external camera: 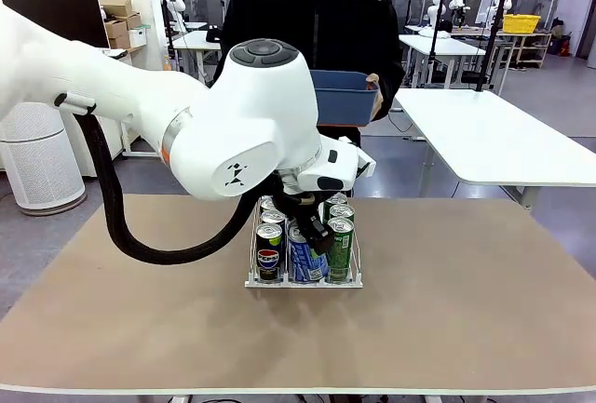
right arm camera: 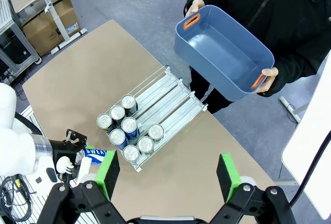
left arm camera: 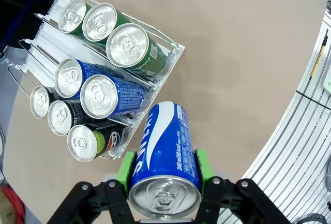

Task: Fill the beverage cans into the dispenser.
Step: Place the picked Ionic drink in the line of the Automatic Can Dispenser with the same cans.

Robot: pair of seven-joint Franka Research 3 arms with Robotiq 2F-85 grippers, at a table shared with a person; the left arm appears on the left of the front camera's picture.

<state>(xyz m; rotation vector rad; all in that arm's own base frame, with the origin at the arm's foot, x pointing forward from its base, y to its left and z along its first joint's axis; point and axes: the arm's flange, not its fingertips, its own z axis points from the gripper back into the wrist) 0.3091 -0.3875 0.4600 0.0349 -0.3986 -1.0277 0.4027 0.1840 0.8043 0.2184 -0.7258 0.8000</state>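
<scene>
left claw (left arm camera: 164,175) grips blue can (left arm camera: 165,157) beside the dispenser (left arm camera: 170,61).

The dispenser (right arm camera: 155,111) sits mid-tabletop (external camera: 447,301), and the beverage cans (left arm camera: 98,95) crowd its front end, rows in all three lanes, rear rails bare. Just before its front lip, the left end effector (left arm camera: 164,175) holds one more can (left arm camera: 166,157) above the tabletop. Behind the dispenser, beyond the far edge, a person's hands carry a bin (right arm camera: 223,53).

Bright even indoor light, soft shadows, sharp focus, wide-angle edge distortion
</scene>
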